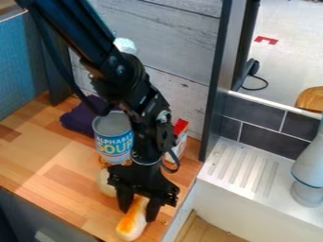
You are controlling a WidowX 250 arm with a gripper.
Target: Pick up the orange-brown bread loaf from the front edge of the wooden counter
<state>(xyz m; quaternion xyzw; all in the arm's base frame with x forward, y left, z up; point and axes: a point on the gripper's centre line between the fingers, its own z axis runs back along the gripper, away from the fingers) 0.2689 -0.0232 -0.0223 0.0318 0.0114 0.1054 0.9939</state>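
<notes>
The black gripper (138, 215) hangs low over the front right part of the wooden counter. Directly beneath it is an elongated white and orange food-like item (131, 225), its upper end partly hidden by the gripper. Whether the item is held cannot be told. Just left of the gripper lies a pale rounded object (106, 183), partly covered by the arm. Behind that stands an upright soup can (114, 144), with orange-brown print (103, 162) near its base.
A dark purple cloth (80, 117) is bunched behind the can on the left. A red and white carton (181, 138) stands right of the arm. Past the counter's right edge are a ribbed white drainboard (243, 168) and a tall pale grey object (307, 177).
</notes>
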